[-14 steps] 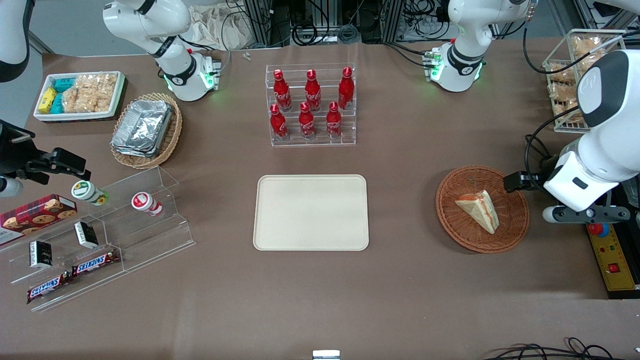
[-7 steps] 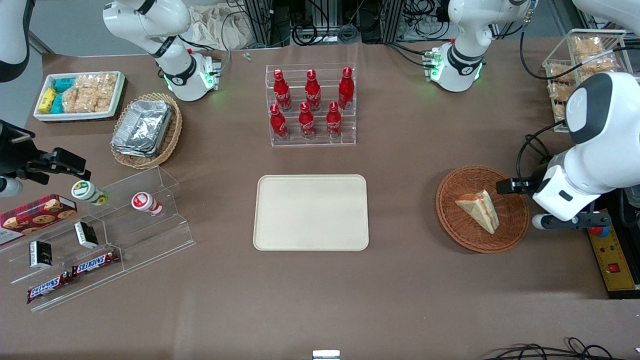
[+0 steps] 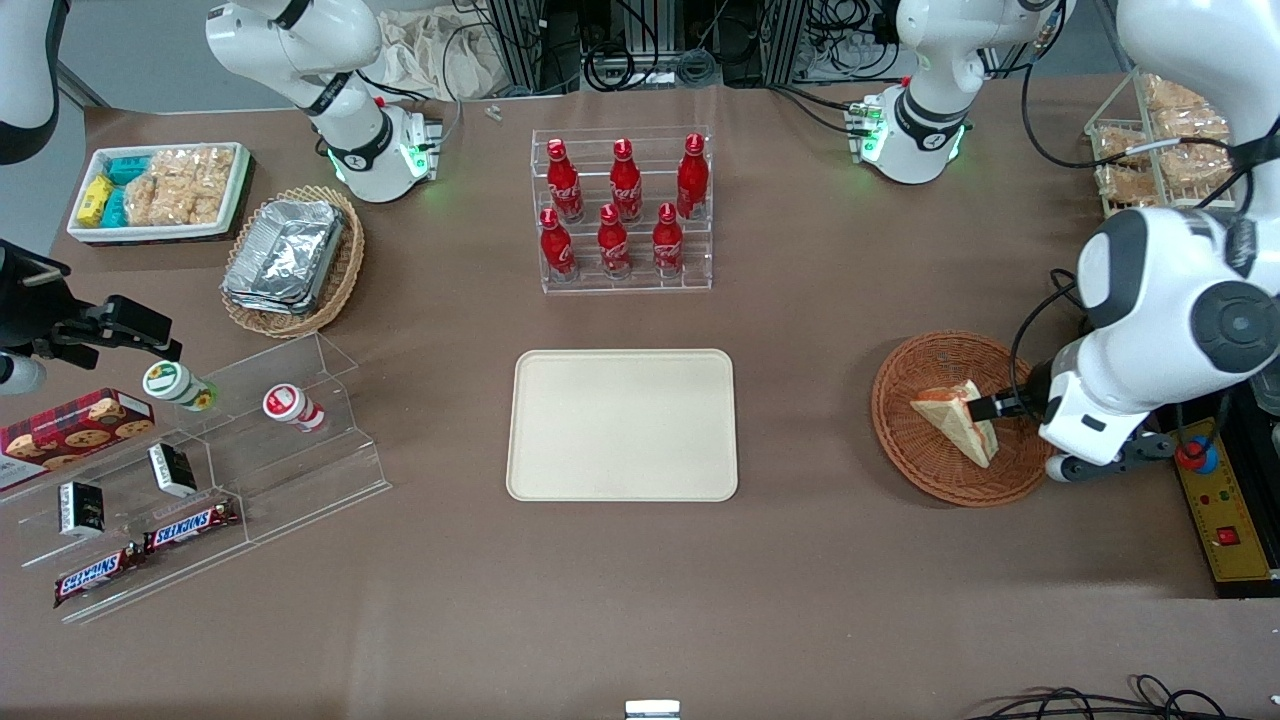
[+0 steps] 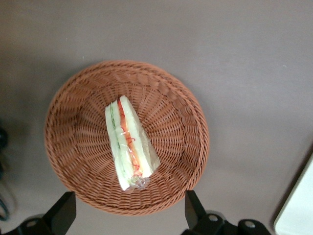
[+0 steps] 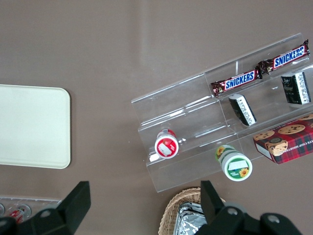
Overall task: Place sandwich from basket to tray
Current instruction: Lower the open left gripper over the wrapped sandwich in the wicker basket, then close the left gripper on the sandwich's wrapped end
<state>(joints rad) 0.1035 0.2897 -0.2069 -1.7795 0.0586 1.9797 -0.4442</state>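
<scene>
Since the earlier frame, the gripper has advanced over the basket, fingers spread wide above the sandwich, which stands on edge inside. Judged light, soft and crushable; grip gently across the bread faces. Bare worktop separates basket and tray; the bottles stand well apart.
</scene>
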